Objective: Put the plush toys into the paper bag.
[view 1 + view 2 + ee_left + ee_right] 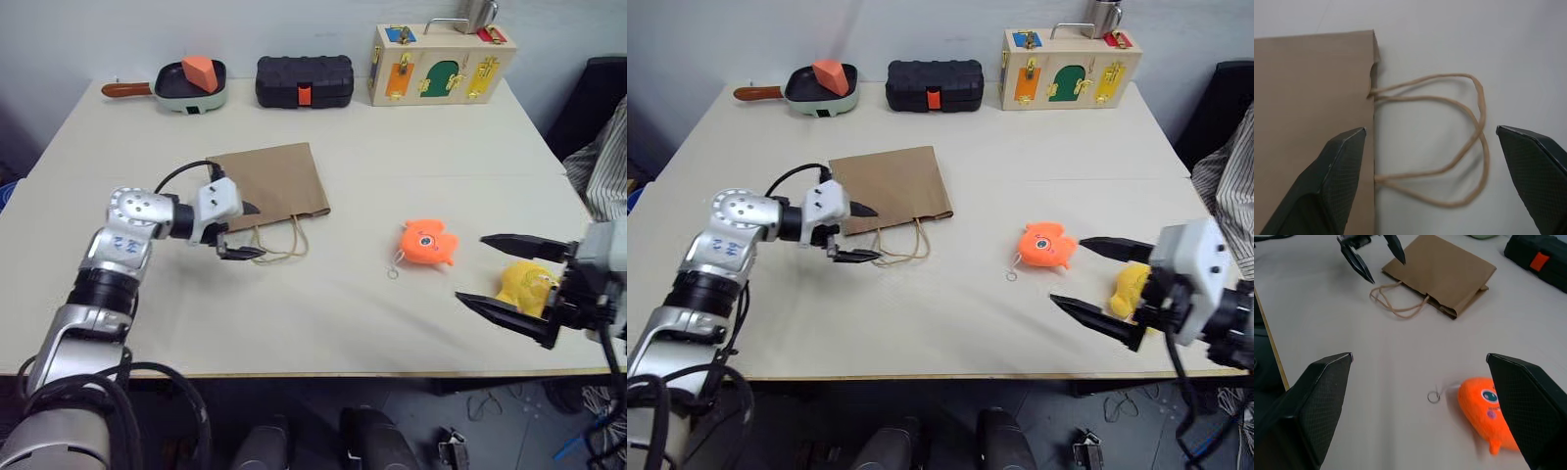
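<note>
The brown paper bag (269,181) lies flat on the table, its cord handles (1469,127) spread toward the front edge. My left gripper (253,231) hovers open at the bag's mouth, one finger over the bag's edge and the other beyond the handles. The orange plush toy (428,243) lies right of centre with its key ring (1434,396) beside it. The yellow plush toy (526,284) lies near the right front edge, partly hidden behind my right gripper (472,267). That gripper is open and empty, pointing left toward the orange toy.
Along the far edge stand a pan (181,93) holding an orange wedge block, a black ribbed case (304,80) and a wooden latch box (441,64). A striped cloth (602,166) shows at the right edge.
</note>
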Action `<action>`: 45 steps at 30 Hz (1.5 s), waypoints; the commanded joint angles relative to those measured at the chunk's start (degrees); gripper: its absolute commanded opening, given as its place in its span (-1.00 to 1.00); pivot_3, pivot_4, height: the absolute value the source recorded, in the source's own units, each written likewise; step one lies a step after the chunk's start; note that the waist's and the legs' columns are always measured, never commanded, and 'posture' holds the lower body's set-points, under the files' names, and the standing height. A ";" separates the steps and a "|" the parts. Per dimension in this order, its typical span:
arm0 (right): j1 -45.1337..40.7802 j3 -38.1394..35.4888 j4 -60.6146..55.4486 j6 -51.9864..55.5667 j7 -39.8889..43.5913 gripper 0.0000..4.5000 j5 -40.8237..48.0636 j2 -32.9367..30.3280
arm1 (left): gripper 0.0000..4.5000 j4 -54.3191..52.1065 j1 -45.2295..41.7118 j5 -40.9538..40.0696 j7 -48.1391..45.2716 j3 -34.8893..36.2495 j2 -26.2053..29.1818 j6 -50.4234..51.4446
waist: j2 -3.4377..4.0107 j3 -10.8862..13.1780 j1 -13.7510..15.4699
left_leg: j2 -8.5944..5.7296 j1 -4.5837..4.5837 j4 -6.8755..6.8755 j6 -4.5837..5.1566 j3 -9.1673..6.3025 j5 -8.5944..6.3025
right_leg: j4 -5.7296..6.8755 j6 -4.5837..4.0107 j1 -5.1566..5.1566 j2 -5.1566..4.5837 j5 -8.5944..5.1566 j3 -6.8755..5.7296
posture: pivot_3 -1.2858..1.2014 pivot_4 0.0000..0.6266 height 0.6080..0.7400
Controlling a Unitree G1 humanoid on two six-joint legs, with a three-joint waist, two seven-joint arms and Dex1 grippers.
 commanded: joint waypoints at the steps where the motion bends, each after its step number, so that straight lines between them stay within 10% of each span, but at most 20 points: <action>1: -0.96 2.13 -2.33 -1.05 -1.31 1.00 0.28 0.32 | 0.99 5.06 -3.04 1.82 -1.25 -0.41 -0.81 -5.50 | -0.01 0.01 -0.05 | 0.00 -0.01 0.00 -0.01 0.00 0.00 | 0.00 0.00 -0.01 0.00 0.00 0.00 | 0.03 -0.52 1.00; 11: -3.18 8.69 -2.32 -2.76 -3.10 1.00 -2.62 0.86 | 0.91 10.81 -5.70 3.58 -4.02 -0.98 -5.03 -11.01 | -0.03 0.01 0.12 | 0.00 -0.08 0.10 0.00 -0.02 0.01 | 0.03 0.00 -0.03 -0.01 0.00 -0.02 | 0.03 -0.52 1.00; 25: -3.32 10.84 -3.31 -2.93 -5.30 1.00 -2.81 2.01 | -0.99 16.98 -7.09 5.66 -6.28 -1.21 -6.82 -15.40 | -0.05 0.01 0.07 | 0.00 -0.14 0.20 0.01 -0.02 0.00 | 0.14 0.00 -0.07 0.00 0.00 -0.03 | 0.03 -0.52 1.00; 36: -2.66 13.61 -3.02 -4.16 -6.26 1.00 -5.10 4.11 | -0.99 -9.13 -7.21 -12.52 -14.28 6.50 -6.09 27.88 | -0.07 -0.01 -0.07 | 0.00 -0.97 0.80 0.04 -0.09 -0.02 | 0.47 0.04 -0.70 -0.01 0.02 -0.08 | 0.03 -0.52 1.00; 45: -8.53 21.37 -0.99 -4.13 -11.18 0.92 -7.76 8.83 | -1.00 -29.23 -5.60 -23.62 -2.76 10.96 -8.32 52.63 | -0.07 -0.01 -0.22 | -0.01 -0.87 0.86 0.04 -0.08 -0.01 | 0.49 0.04 -0.67 -0.01 0.02 0.00 | 0.03 -0.52 1.00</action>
